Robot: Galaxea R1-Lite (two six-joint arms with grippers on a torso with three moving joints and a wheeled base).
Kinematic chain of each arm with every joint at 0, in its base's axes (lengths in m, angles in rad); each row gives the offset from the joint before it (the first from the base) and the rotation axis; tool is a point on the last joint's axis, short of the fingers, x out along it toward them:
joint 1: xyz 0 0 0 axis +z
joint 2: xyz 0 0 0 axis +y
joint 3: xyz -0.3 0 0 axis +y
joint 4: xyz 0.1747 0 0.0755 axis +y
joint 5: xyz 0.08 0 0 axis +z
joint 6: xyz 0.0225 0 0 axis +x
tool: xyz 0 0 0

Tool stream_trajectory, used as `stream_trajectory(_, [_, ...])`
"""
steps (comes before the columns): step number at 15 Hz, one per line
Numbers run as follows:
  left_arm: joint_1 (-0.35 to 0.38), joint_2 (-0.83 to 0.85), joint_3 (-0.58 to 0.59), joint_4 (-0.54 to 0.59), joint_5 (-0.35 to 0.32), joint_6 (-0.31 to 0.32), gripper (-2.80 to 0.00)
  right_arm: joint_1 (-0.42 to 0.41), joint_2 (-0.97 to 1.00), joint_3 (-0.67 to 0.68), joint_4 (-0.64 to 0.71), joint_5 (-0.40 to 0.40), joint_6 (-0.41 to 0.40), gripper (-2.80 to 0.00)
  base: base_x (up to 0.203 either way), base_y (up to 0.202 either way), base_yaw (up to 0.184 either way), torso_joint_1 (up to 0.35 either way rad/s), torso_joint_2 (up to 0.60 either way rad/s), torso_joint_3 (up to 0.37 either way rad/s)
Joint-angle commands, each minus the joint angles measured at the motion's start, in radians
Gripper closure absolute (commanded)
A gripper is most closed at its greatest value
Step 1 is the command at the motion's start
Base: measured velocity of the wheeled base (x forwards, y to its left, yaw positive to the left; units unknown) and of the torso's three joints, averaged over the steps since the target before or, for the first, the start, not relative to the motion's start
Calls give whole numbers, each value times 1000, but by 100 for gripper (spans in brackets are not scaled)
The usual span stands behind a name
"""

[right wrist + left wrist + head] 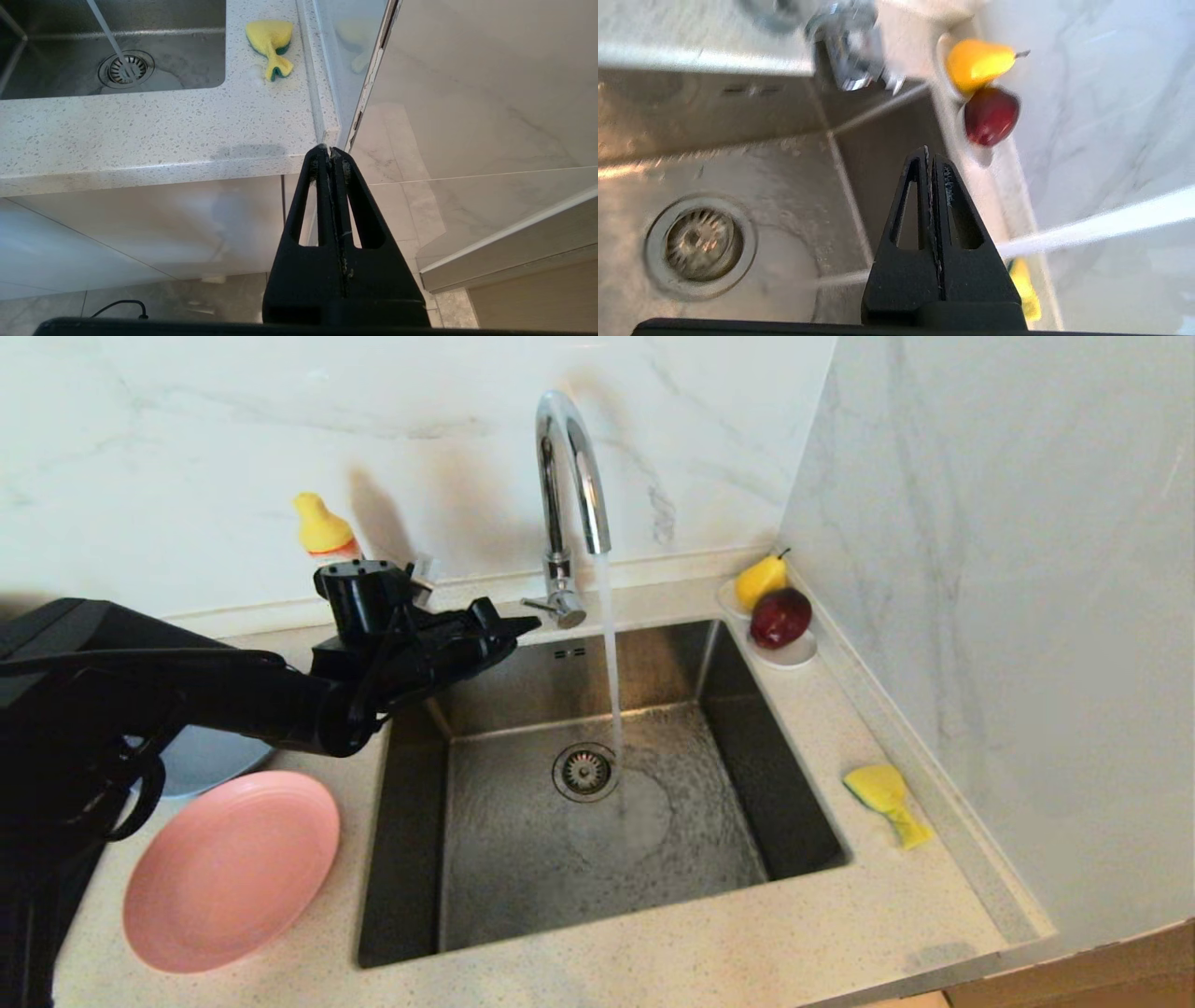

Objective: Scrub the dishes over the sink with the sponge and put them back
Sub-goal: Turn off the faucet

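I am holding my left claw (523, 625) over the back left corner of the sink (411, 859), in the upper middle of the head view, with its fingers pressed flat together and nothing between them. Its tip is pointing at the tap (565, 495), just short of the lever at the base. Water (611, 653) is running from the spout and spreading around the drain (584, 771), so I judge the basin is being readied for scrubbing and the claw is standing here because of the tap, not a dish.

The sponge (887, 798) is lying on the worktop (653, 961) at the right of the frame, just beside the sink's right rim and near the side wall, well apart from my left claw with the whole basin between them. That puts it on the side my right arm can reach. My right claw (331, 154) is parked just out past the worktop's front edge, above the worktop's height, also fully closed and empty; in its own view the sponge sits in the upper middle, up on the worktop.

The pink plate (233, 868) is resting on the worktop at the lower left, close to the sink's left rim, and the grey-blue plate (201, 761) is peeking out behind it under my left arm. I am not seeing either bowl. Pear (761, 579) and apple (782, 616) are sitting on the white saucer (794, 658) in the back right corner, out of the way.
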Motion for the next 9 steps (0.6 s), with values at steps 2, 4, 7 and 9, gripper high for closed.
stream_trajectory(2, [0, 37, -66, -2, 0, -29, 0, 0, 0, 0, 0, 0, -1, 0, 0, 0, 0, 0, 0, 0])
stream_trajectory(4, [0, 61, -92, -4, 3, -33, 0, 0, 0, 0, 0, 0, -1, 0, 0, 0, 0, 0, 0, 0])
stream_trajectory(7, [0, 82, -127, -2, 5, -38, 0, 0, 0, 0, 0, 0, -1, 0, 0, 0, 0, 0, 0, 0])
stream_trajectory(9, [0, 101, -167, 1, 8, -44, 0, 0, 0, 0, 0, 0, -1, 0, 0, 0, 0, 0, 0, 0])
